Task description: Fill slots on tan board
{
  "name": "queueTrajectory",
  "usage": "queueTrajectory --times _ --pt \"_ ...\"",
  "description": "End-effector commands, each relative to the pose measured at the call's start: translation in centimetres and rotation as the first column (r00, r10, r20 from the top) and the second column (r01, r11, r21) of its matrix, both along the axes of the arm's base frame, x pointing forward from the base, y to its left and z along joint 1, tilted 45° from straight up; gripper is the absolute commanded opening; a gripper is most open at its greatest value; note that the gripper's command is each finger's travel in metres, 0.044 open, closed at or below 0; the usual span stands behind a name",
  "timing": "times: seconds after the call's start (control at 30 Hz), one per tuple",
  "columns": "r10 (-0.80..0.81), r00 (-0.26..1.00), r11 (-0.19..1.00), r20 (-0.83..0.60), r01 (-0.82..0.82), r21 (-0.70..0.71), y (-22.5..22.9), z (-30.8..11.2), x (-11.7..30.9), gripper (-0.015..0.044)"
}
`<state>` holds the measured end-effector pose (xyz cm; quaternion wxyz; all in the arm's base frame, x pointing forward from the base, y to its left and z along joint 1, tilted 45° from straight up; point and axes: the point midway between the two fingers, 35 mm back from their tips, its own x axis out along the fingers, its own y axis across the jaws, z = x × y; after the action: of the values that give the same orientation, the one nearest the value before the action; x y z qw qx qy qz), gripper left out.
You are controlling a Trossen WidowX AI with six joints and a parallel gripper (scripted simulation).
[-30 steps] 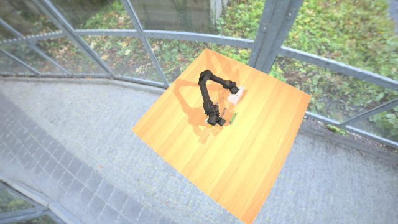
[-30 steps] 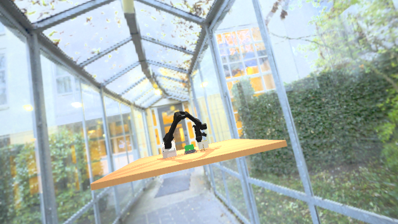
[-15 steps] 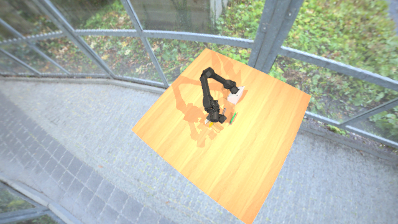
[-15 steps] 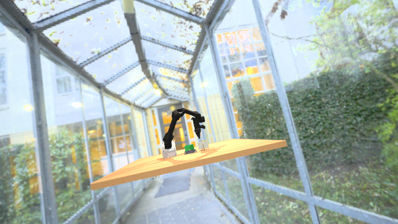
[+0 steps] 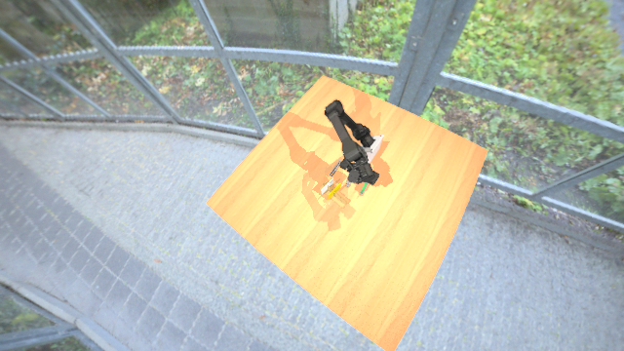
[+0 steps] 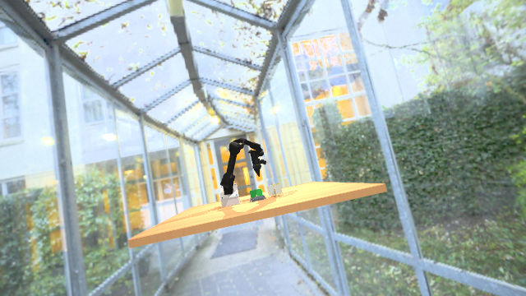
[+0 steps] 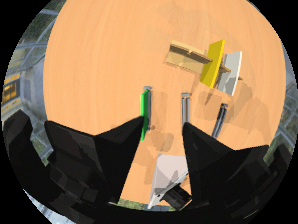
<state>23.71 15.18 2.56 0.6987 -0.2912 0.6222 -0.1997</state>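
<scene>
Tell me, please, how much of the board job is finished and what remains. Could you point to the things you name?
The yellow board (image 7: 213,64) and the light grey board (image 7: 231,75) look done: both stand crosswise on the tan board (image 7: 186,56). Nothing is in hand; the black gripper (image 7: 164,123) is open. The green board (image 7: 144,112) remains in its holder, and the tan board's notch beyond the yellow board still looks open.
</scene>
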Motion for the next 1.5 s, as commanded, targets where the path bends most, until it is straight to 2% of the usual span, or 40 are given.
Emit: queueTrajectory --times 0.0,0.07,0.27,0.47,1.47 --pt "0.042 0.995 0.997 -0.087 -0.048 -0.058 1.3 -2.0 -6.5 0.0185" --pt "0.049 0.994 0.996 -0.099 -0.056 -0.071 1.4 -2.3 -7.7 0.0185" --pt "0.049 0.994 0.996 -0.099 -0.056 -0.071 1.3 -2.5 -7.6 0.0185" --pt "0.049 0.994 0.996 -0.098 -0.056 -0.073 -3.1 -7.0 -6.9 0.0185" --pt "0.048 0.994 0.996 -0.097 -0.056 -0.074 -6.2 -10.3 -6.4 0.0185"
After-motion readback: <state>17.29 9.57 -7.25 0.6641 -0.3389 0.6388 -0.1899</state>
